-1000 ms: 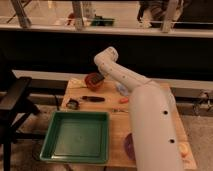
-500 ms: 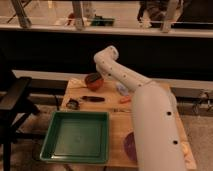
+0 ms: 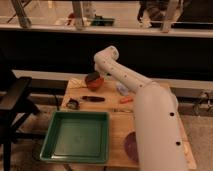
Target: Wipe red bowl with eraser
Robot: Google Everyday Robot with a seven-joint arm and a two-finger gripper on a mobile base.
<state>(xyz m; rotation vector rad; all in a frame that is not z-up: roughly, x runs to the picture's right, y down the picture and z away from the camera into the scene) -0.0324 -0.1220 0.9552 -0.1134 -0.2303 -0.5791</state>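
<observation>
The white arm [image 3: 150,110] reaches forward and bends left, its hand [image 3: 93,76] at the far end.

Probably a lab or office: a wooden table [image 3: 117,131] below a long glass-railed ledge [image 3: 125,31], the tool over the table's far end.

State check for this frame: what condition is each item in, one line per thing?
red bowl: upright at the table's far edge, something dark on top.
gripper: raised above the bowl, hidden by the arm.
green tray: upright, nothing in it.
dark-handled tool: lying flat.
maroon disc: flat, partly behind the arm.
</observation>
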